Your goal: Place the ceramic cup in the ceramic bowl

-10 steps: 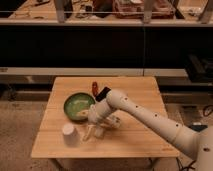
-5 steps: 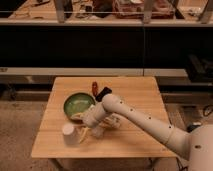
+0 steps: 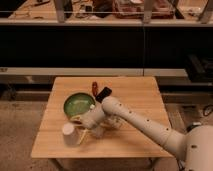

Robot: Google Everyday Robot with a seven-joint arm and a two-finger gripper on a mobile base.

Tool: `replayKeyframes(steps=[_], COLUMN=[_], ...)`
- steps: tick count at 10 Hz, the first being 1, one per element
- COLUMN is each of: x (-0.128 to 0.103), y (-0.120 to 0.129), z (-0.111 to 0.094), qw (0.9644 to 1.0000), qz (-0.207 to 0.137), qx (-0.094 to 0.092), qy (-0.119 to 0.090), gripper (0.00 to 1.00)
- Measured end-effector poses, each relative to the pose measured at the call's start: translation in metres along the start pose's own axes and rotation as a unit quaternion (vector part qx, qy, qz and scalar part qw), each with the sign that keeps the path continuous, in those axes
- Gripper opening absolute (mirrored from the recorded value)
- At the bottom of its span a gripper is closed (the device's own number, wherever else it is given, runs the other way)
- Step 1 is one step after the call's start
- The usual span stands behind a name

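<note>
While claw (image 3: 81,136) hangs spread just beside cup (image 3: 68,134), arm (image 3: 135,117) covers near rim of bowl (image 3: 75,104). Red thing (image 3: 94,87) & blk thing (image 3: 104,93) behind bowl, hard to ID.

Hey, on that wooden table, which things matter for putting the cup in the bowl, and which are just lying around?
For the job:
- white ceramic cup, standing apart from the bowl
- green ceramic bowl
- gripper, jaws open, close beside the cup

Just lying about:
- small reddish item behind the bowl
- black item next to it
- pale item by the arm
</note>
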Motion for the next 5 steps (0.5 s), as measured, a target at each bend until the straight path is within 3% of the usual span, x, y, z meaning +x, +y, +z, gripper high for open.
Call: replayKeyframes(steps=[5], x=[0.003], y=[-0.006], z=[0.017], qw=[0.9999], qz=[0.001], qx=[0.003], qy=[0.013], gripper=[0.8])
